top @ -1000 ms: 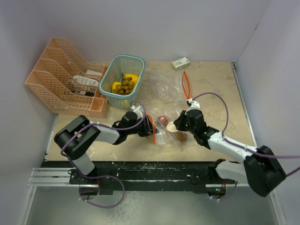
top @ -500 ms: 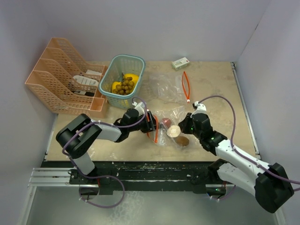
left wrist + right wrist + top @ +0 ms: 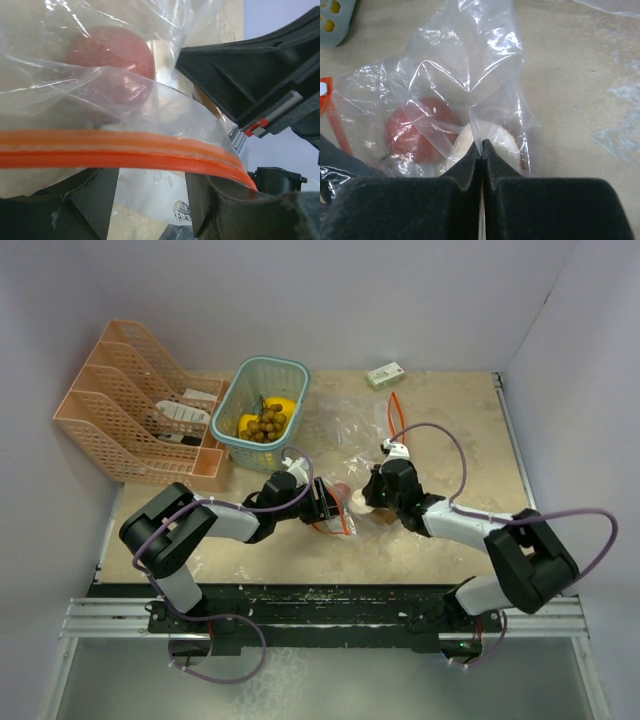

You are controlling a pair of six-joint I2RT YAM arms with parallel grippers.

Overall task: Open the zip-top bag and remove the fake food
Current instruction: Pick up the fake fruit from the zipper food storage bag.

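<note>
The clear zip-top bag (image 3: pixel 350 480) with an orange zip strip (image 3: pixel 125 152) lies mid-table between my grippers. Inside it are a round red piece (image 3: pixel 415 135) and a beige piece (image 3: pixel 502 142) of fake food. My left gripper (image 3: pixel 325 508) is at the bag's mouth. Its jaws stand apart in the left wrist view (image 3: pixel 152 172), with the zip strip lying across them. My right gripper (image 3: pixel 368 498) is shut on a fold of the bag's plastic (image 3: pixel 482 142), just over the beige piece. Yellow fruits (image 3: pixel 282 407) and a brownish grape cluster (image 3: pixel 265 424) lie in the green basket (image 3: pixel 290 368).
A peach file rack (image 3: pixel 130 410) stands at the back left. A second, empty clear bag (image 3: pixel 350 425) with an orange strip (image 3: pixel 395 420) lies behind the grippers. A small white-green box (image 3: pixel 385 374) sits by the back wall.
My right arm drew back, then swung left and further in, and its gripper now pinches the bag. The brown piece seen earlier near the front is partly hidden now. The left gripper barely moved.
</note>
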